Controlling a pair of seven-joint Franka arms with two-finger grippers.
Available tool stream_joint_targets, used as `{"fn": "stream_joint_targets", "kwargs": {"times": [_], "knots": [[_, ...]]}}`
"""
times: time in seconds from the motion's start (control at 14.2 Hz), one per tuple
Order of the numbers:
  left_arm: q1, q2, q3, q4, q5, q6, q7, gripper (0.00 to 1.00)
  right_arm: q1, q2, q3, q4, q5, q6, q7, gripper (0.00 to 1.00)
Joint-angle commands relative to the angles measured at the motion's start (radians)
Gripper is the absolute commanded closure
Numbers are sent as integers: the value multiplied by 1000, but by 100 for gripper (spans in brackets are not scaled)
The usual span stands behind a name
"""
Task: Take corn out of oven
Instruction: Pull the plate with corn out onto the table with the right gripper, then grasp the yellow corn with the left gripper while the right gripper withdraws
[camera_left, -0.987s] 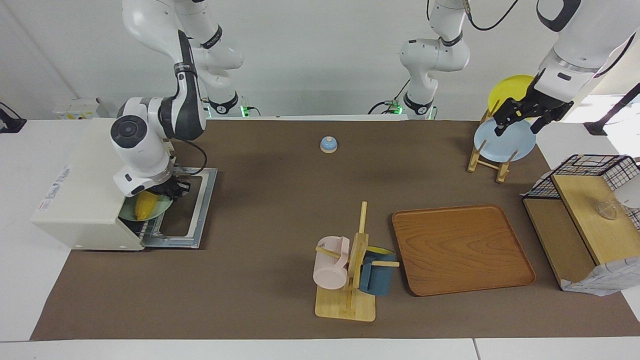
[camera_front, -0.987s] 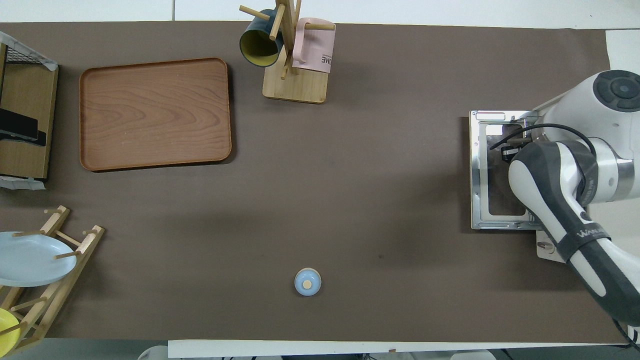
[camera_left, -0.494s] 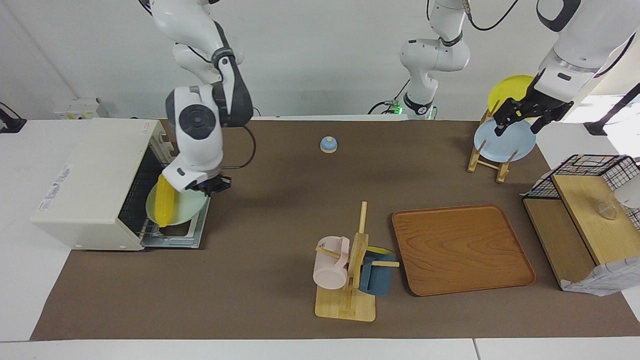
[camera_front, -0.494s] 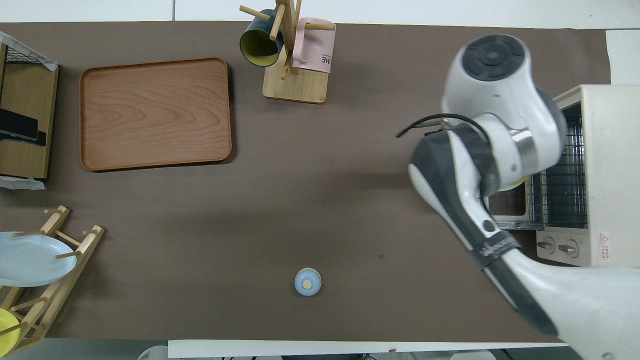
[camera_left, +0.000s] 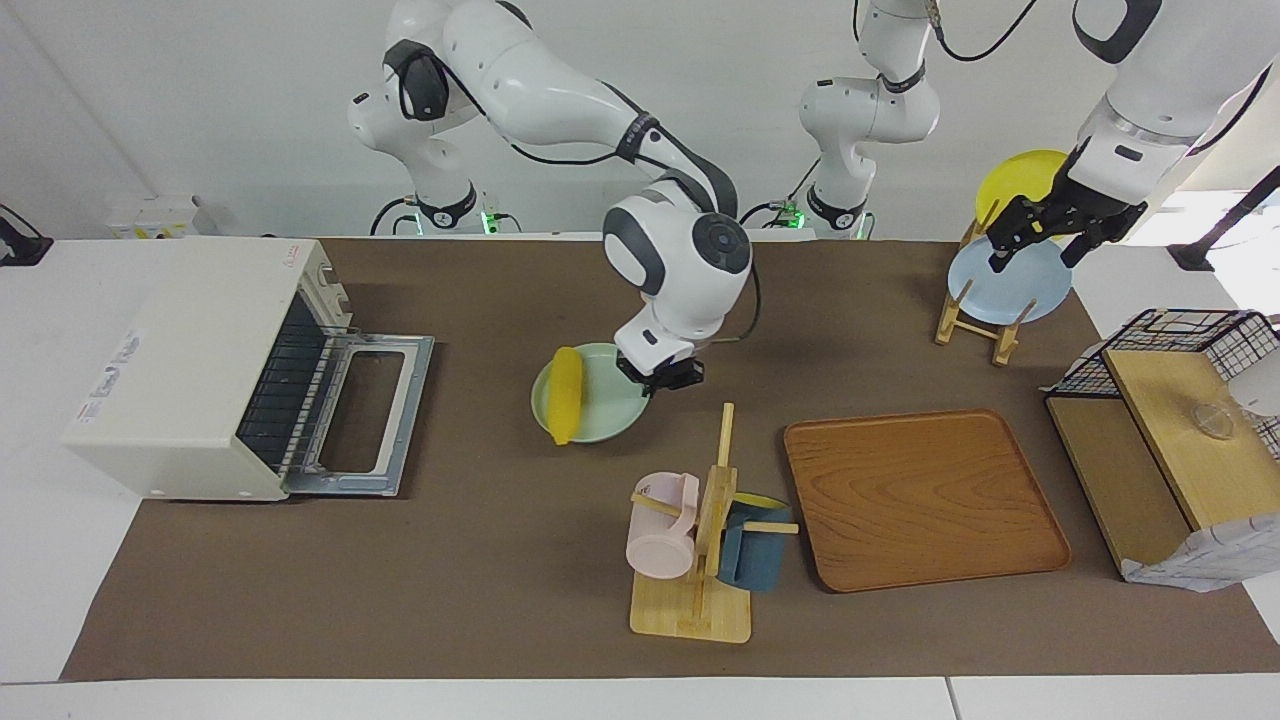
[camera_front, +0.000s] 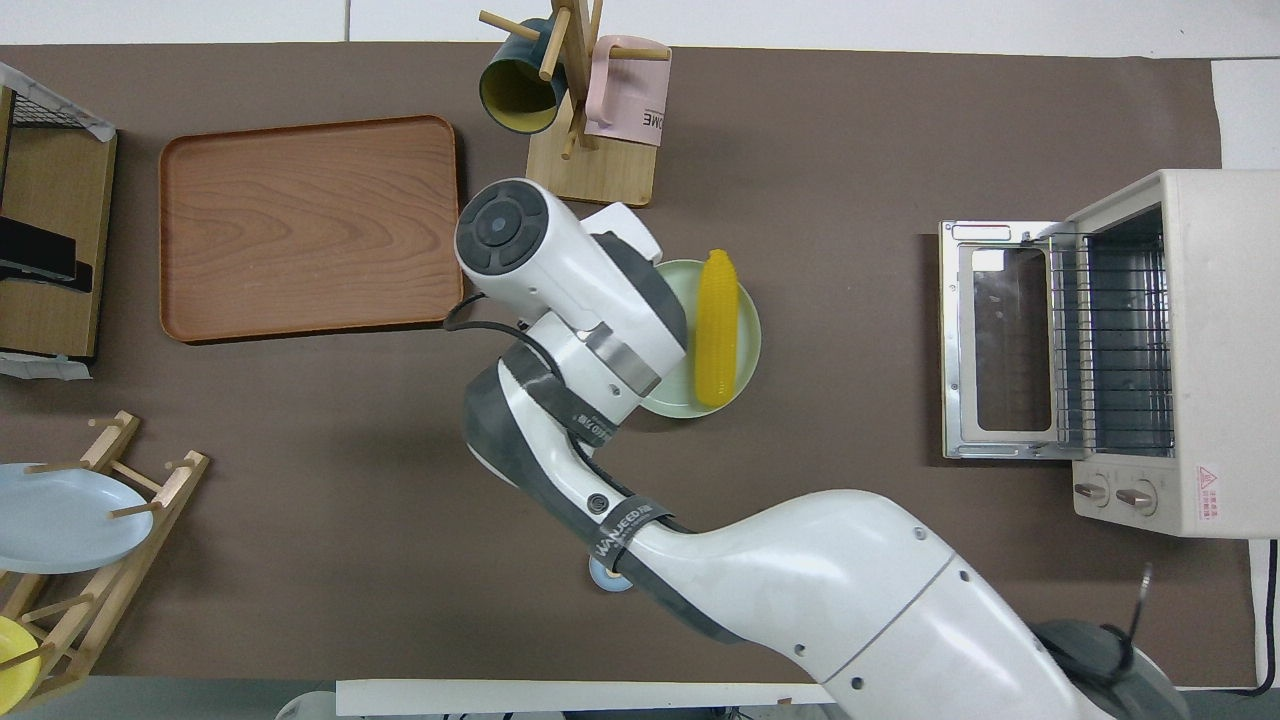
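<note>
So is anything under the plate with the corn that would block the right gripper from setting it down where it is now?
Nothing visible. The right gripper holds the green plate by its rim, corn on it, over bare brown mat. The mug rack stands apart, farther from the robots.

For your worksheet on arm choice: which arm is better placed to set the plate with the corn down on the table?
The right arm. Its right gripper grips the pale green plate carrying the corn, out of the oven; the left gripper waits high up by the wooden shelf.
</note>
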Motion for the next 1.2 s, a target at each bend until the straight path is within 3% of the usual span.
{"fn": "stream_joint_targets", "kwargs": {"times": [0.0, 0.07, 0.21, 0.28, 0.35, 0.49, 0.56, 0.71, 0.78, 0.99, 1.13], "knots": [[11, -17, -6, -14, -2, 10, 8, 0, 7, 64, 5, 63, 29, 49, 73, 95], [9, -17, -7, -14, -2, 18, 8, 0, 0, 65, 17, 66, 52, 52, 77, 88], [16, -19, -4, -15, -2, 12, 8, 0, 2, 55, 23, 89, 106, 43, 93, 51], [25, -32, -4, -41, -2, 13, 2, 0, -10, 26, 22, 97, 106, 11, 88, 44], [17, -74, -10, -129, -2, 53, -17, 0, -44, -32, 22, 97, 108, -38, 70, 40], [-47, -149, -39, -347, -3, 261, -55, 0, -157, -150, 23, 28, 109, -110, -83, 35], [-120, -149, -47, -429, -5, 354, -120, 0, -227, -235, 23, -79, 109, -127, -191, 37], [-295, -85, -47, -500, -6, 534, -289, 0, -338, -330, 22, -254, 108, -86, -361, 57], [-363, -32, -47, -498, -9, 599, -326, 0, -386, -355, 22, -334, 105, -49, -421, 70], [-532, 128, -47, -489, -17, 833, -453, 0, -516, -447, 20, -633, 89, 174, -569, 89], [-585, 231, -47, -460, -23, 935, -478, 0, -543, -458, 20, -725, 7, 236, -581, 100]]}}
